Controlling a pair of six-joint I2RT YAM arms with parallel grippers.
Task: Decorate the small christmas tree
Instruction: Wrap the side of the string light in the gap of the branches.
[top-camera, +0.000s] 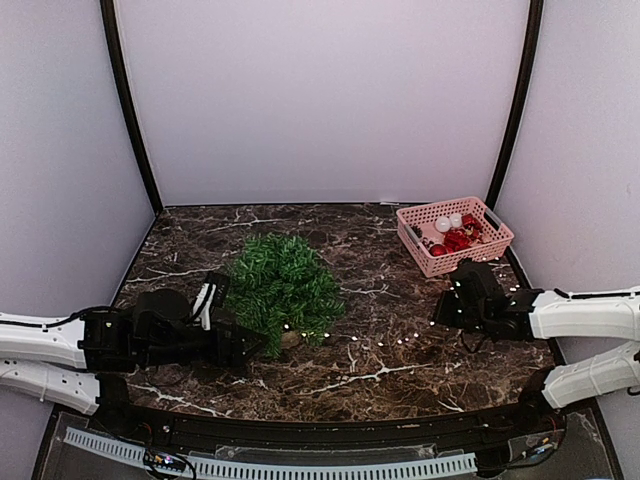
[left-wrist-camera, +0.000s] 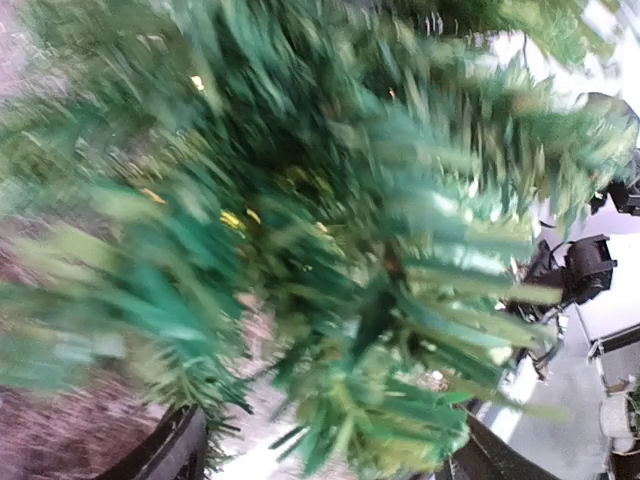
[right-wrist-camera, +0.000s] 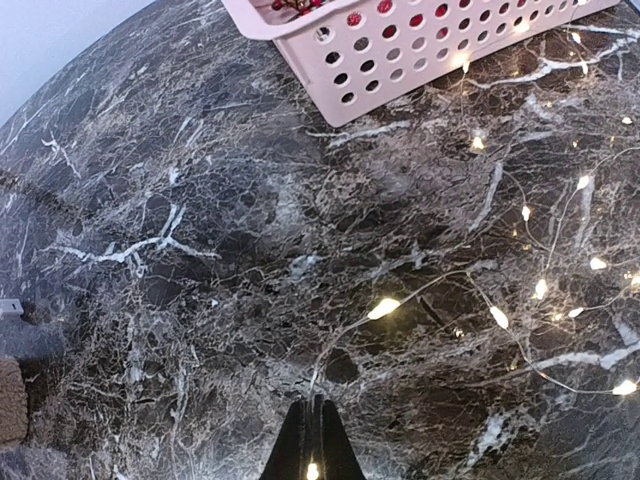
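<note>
Counting one small christmas tree (top-camera: 280, 285), one basket (top-camera: 432, 263) | left gripper (top-camera: 228, 322) spread wide | right gripper (right-wrist-camera: 315, 425) pinching light string (right-wrist-camera: 383, 309)

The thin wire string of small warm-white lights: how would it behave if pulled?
Probably floppy: the thin wire string of warm-white lights lies in loose curves on the dark marble table. Likely very light, the wire being so fine. A pull might tug the small bushy green christmas tree, whose lower edge it reaches.
</note>
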